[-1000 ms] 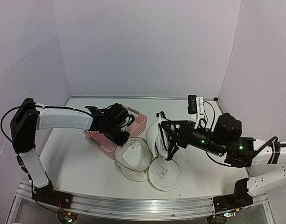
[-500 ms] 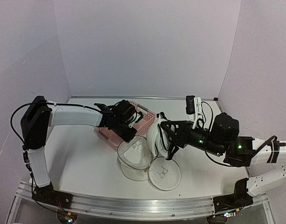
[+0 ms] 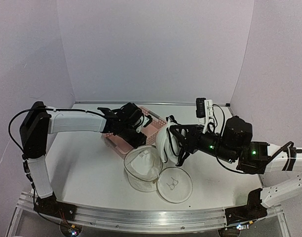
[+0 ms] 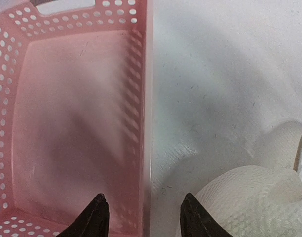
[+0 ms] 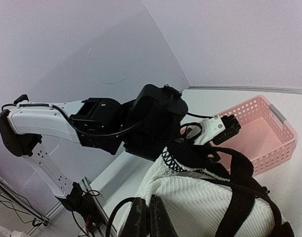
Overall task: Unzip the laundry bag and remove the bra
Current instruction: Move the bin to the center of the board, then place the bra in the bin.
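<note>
1. Weighing the risks first, we see the right gripper (image 5: 147, 210) clamped tight on the bra (image 3: 163, 140). The bra hangs clear of the tabletop (image 3: 87, 168), above the unzipped laundry bag (image 3: 141, 168), which lies by the middle of the near edge. We judge that the dark straps (image 5: 242, 197) trailing low could hook the bag's zip rim and drag the bag along when that arm moves.
2. We see the left gripper (image 4: 143, 197) partly spread and holding nothing. Its fingers straddle the wall of the pink basket (image 4: 136, 98), with the mesh just beside them. Lowering or closing here could pinch that wall and shove the basket into the bag.
3. Compared with a second ago, the left gripper has gone from closed to parted, and its arm has reached further toward the bra. The right arm has barely moved the bra. The bag's two halves lie much as they did.
</note>
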Robot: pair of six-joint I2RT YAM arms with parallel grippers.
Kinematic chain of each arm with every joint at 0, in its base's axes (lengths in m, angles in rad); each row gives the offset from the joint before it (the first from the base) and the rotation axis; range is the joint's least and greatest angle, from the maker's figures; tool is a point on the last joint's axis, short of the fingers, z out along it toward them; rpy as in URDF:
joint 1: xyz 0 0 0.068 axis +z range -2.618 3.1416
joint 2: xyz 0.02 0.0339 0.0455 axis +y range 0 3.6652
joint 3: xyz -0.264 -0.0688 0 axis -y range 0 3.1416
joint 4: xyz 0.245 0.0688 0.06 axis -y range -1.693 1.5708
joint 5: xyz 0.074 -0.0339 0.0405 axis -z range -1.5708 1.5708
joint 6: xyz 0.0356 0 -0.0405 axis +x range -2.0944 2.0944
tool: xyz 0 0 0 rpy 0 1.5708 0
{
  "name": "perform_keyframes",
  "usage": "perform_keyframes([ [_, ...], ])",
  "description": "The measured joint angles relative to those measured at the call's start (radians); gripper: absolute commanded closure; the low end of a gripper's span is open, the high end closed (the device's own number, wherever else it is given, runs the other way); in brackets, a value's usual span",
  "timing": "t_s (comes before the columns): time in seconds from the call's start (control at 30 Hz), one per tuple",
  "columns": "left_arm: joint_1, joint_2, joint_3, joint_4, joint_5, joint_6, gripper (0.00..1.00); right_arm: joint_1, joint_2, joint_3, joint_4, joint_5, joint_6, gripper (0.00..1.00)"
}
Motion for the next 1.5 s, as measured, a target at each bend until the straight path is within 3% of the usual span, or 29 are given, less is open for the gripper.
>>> perform_keyframes([
  [0.37,0.0,-0.251,-0.003,0.002,-0.133,-0.016,0.38,0.0,0.103,0.144,-0.052,0.038,-0.069,1.0],
  [0.63,0.0,-0.523,-0.109,0.003,-0.287,-0.081,0.33,-0.043,0.285,0.352,-0.108,0.02,-0.136,1.0],
  [0.87,0.0,-0.747,-0.223,-0.005,-0.308,-0.135,0.31,-0.145,0.499,0.592,-0.174,-0.057,-0.174,1.0],
  [1.5,0.0,-0.945,-0.388,-0.048,-0.278,-0.209,0.31,-0.265,1.09,1.133,-0.38,-0.239,-0.165,1.0],
])
